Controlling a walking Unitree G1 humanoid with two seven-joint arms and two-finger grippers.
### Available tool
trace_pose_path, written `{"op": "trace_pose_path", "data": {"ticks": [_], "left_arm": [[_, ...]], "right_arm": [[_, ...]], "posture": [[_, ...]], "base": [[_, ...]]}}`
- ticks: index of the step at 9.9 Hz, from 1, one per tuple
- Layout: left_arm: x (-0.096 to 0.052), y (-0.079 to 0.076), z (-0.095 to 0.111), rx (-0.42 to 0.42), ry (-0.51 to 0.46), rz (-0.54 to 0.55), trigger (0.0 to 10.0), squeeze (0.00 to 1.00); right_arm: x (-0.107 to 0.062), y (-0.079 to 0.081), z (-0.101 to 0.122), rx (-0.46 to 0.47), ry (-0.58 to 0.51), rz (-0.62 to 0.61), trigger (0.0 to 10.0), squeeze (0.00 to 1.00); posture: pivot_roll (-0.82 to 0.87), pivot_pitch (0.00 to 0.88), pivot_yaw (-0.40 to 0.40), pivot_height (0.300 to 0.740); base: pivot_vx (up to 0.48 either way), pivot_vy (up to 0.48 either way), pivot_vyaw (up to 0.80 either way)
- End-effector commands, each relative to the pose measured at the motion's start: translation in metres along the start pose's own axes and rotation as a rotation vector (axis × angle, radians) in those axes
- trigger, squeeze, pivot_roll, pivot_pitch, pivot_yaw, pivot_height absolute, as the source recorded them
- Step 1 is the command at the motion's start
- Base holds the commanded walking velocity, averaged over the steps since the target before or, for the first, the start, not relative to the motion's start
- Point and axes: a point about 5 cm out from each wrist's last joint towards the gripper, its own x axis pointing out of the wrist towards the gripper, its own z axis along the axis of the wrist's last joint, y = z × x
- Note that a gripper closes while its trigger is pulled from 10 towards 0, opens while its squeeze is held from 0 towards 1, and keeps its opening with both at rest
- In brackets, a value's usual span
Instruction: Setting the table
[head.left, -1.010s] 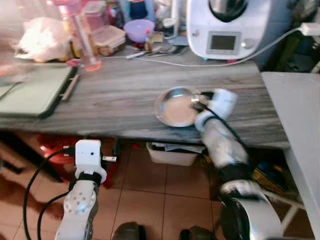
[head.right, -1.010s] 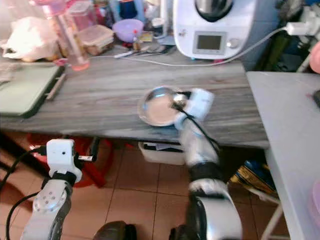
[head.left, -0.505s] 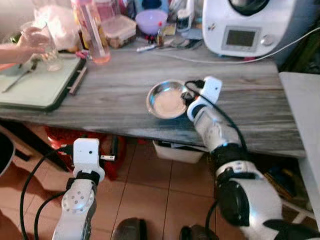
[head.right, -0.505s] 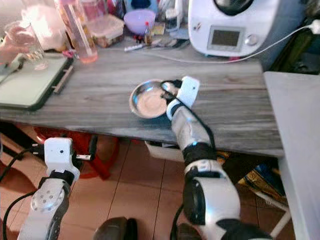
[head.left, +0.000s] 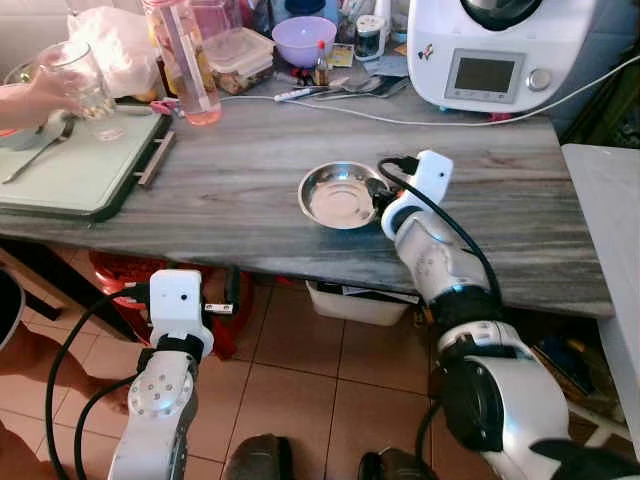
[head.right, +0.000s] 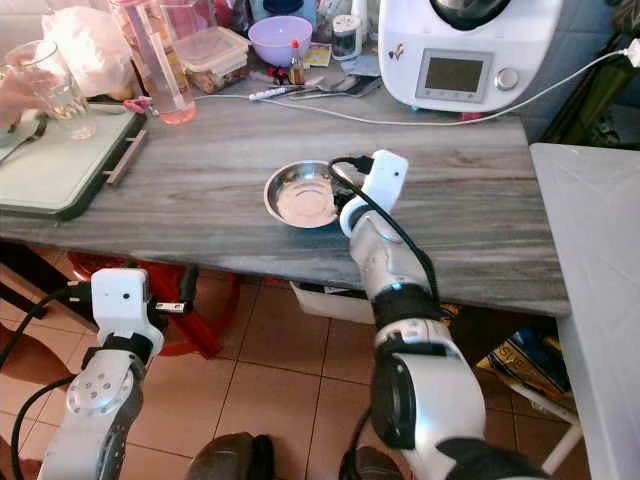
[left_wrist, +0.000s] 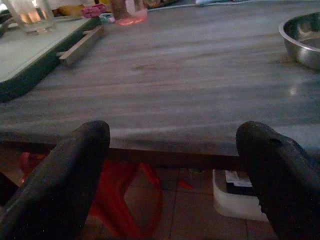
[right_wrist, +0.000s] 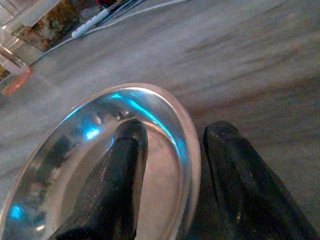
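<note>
Right wrist view: the right gripper (right_wrist: 172, 165) straddles the shallow round steel bowl's (right_wrist: 90, 165) rim, one finger inside, one outside, on the grey wood-grain table (head.left: 230, 190). Left gripper (left_wrist: 175, 165) hangs spread apart.

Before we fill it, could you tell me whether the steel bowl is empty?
Empty: the bowl shows bare shiny metal inside.
</note>
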Motion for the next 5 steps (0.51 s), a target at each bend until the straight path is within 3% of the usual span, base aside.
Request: {"op": "trace_pose_path", "data": {"ticks": [1,2,4,5], "left_arm": [[0.0,0.003,-0.002,0.01,0.009,0.017,10.0,0.0],[-0.001,0.007,-0.006,-0.01,0.026,0.043,10.0,0.0],[-0.004,0.006,-0.009,-0.021,0.031,0.043,10.0,0.0],[-0.001,0.004,-0.009,-0.029,0.027,0.042,10.0,0.0]], "right_arm": [[-0.001,0.001,-0.001,-0.014,0.007,0.015,10.0,1.0],[-0.009,-0.003,0.001,-0.086,-0.022,0.027,10.0,1.0],[-0.031,-0.016,0.008,-0.259,-0.187,0.037,10.0,1.0],[-0.046,-0.029,0.003,-0.322,-0.249,0.013,10.0,1.0]], "posture": [[0.12,0.085,0.056,0.74],[0.1,0.066,0.062,0.74],[0.09,0.041,0.055,0.74],[0.08,0.021,0.05,0.74]], "base": [[0.0,0.0,0.0],[0.0,0.0,0.0],[0.0,0.0,0.0],[0.0,0.0,0.0]]}}
